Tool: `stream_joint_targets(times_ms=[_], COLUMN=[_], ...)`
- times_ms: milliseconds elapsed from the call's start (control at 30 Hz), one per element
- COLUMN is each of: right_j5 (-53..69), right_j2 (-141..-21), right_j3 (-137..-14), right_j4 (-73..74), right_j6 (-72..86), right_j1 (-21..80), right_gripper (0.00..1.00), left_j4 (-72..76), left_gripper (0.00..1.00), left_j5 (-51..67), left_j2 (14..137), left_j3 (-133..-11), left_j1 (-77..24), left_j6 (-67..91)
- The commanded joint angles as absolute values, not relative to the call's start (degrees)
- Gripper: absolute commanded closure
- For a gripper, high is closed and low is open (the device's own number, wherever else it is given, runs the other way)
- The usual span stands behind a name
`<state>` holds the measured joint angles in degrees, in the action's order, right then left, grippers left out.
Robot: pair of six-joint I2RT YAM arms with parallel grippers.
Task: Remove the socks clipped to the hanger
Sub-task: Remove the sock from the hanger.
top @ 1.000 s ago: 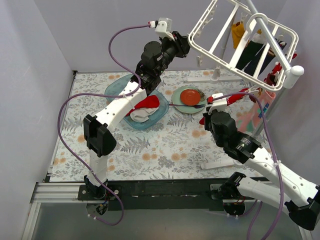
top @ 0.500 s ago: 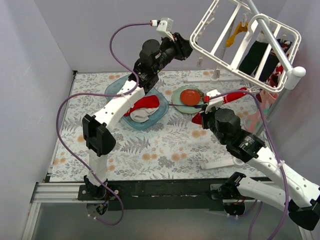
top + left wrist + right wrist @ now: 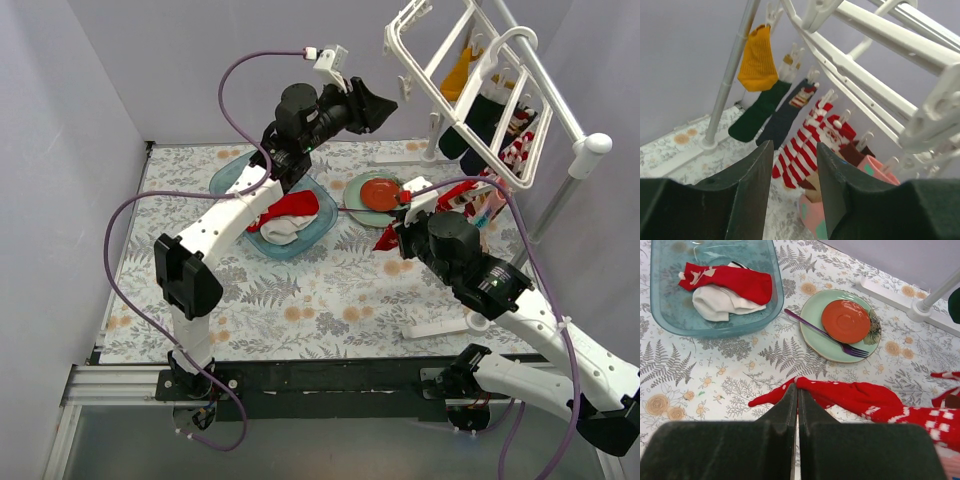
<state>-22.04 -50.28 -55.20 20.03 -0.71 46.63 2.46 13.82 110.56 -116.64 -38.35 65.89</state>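
Observation:
The white hanger [image 3: 470, 75] hangs tilted at the back right, with several socks clipped under it. In the left wrist view I see a mustard sock [image 3: 757, 60], a dark green one [image 3: 757, 115], a navy one [image 3: 785, 117], a red-and-white striped one [image 3: 800, 150] and a pink one [image 3: 815, 212] below the hanger's bars [image 3: 865, 47]. My left gripper [image 3: 378, 105] [image 3: 795, 147] is open beside the hanger's left rim, holding nothing. My right gripper [image 3: 393, 232] [image 3: 798, 390] is shut on the end of a red sock [image 3: 855, 395] [image 3: 450, 198] that stretches back toward the hanger.
A blue translucent tub [image 3: 232, 172] [image 3: 715, 326] holds a red and a white sock. A green plate [image 3: 352, 192] [image 3: 812, 335] carries an orange saucer [image 3: 845, 320] and a purple fork [image 3: 812, 326]. The hanger's white pole [image 3: 585, 150] rises at the right.
My left gripper has opened and let go of the hanger's rim. The hanger has tilted more steeply. My right gripper has drawn the red sock leftward.

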Motion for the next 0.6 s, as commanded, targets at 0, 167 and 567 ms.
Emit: stream_joint_targets(times_ms=[0,167,567], right_j5=[-19.3,-17.7,-16.2], right_j2=[-50.1,-50.0,-48.6], right_j3=[-58.8,-58.6,-57.0], right_j4=[19.9,19.6,20.4], right_j6=[-1.8,-2.5,-0.7], right_j1=[47.2,47.5,47.5], right_gripper=[0.99,0.99,0.99], left_j4=[2.5,3.6,2.0], left_gripper=[0.60,0.60,0.49], left_j5=[17.7,21.8,30.1], left_j2=[102.6,99.5,92.1], left_j3=[-111.6,-104.4,-90.6], left_j1=[-38.3,-38.3,-38.3], left_j6=[68.5,70.0,68.8])
